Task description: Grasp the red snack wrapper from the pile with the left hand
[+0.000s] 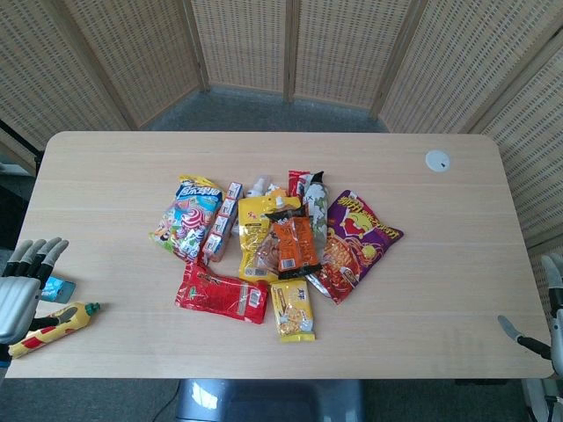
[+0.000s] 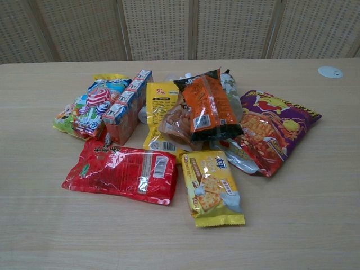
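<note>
The left hand (image 1: 22,286) shows only in the head view, at the lower left edge, its fingers (image 1: 40,253) straight, slightly apart, pointing up and holding nothing; the right hand (image 1: 538,338) sits at the lower right edge, mostly cut off, one thin dark finger reaching leftward; its state is unclear.

Lying flat at lower left of the snack pile (image 2: 191,118) on the desk (image 2: 315,225): red snack wrapper (image 2: 121,170), touching yellow cracker packet (image 2: 212,187).

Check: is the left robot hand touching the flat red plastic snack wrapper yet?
Apart. In the head view the left robot hand sits at the table's left edge, with bare wooden tabletop between it and the flat red plastic snack wrapper.
</note>
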You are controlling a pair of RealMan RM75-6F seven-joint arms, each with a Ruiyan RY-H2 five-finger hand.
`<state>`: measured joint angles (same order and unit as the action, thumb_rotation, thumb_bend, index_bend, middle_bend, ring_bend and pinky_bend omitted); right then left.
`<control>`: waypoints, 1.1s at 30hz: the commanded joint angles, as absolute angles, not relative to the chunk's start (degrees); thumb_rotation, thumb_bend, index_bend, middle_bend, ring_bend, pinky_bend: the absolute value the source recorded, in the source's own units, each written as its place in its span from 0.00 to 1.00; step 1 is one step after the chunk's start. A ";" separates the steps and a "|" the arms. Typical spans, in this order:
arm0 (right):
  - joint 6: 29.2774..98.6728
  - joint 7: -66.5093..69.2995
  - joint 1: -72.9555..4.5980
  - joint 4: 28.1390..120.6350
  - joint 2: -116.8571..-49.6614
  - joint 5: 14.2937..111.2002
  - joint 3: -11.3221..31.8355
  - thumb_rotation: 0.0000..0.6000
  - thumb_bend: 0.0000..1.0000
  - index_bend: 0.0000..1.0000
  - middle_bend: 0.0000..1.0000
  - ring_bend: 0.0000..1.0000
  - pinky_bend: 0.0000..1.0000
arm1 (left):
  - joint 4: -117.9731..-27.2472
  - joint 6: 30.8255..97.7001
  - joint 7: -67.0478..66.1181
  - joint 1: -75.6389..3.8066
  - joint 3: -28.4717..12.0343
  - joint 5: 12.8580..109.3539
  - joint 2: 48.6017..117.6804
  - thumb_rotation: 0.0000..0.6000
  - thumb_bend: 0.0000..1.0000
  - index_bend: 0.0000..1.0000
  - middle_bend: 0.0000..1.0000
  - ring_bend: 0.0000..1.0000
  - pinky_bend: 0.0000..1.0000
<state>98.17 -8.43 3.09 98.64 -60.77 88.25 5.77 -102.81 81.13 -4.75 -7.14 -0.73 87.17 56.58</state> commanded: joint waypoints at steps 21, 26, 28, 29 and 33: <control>95.83 -8.27 2.04 99.47 -61.20 87.96 6.01 0.80 0.00 0.00 0.00 0.00 0.00 | -101.99 63.07 -8.04 -20.30 -1.04 91.99 60.84 1.00 0.02 0.00 0.00 0.00 0.00; 96.04 -7.36 2.24 99.65 -60.81 87.96 6.04 0.80 0.00 0.00 0.00 0.00 0.00 | -101.97 57.51 -11.91 -24.36 -2.22 89.33 64.86 1.00 0.02 0.00 0.00 0.00 0.00; 95.99 -6.69 2.30 99.68 -60.57 87.77 6.09 0.80 0.00 0.00 0.00 0.00 0.00 | -102.29 55.66 -14.02 -25.71 -2.38 88.22 66.75 1.00 0.02 0.00 0.00 0.00 0.00; 95.93 -6.37 2.31 99.68 -60.45 87.69 6.11 0.80 0.00 0.00 0.00 0.00 0.00 | -102.43 55.06 -15.12 -26.19 -2.35 87.92 67.54 1.00 0.02 0.00 0.00 0.00 0.00; 95.77 -5.12 2.35 99.64 -60.04 87.51 6.16 0.80 0.00 0.00 0.00 0.00 0.00 | -102.17 53.35 -20.37 -27.52 -1.84 86.13 71.73 1.00 0.02 0.00 0.00 0.00 0.00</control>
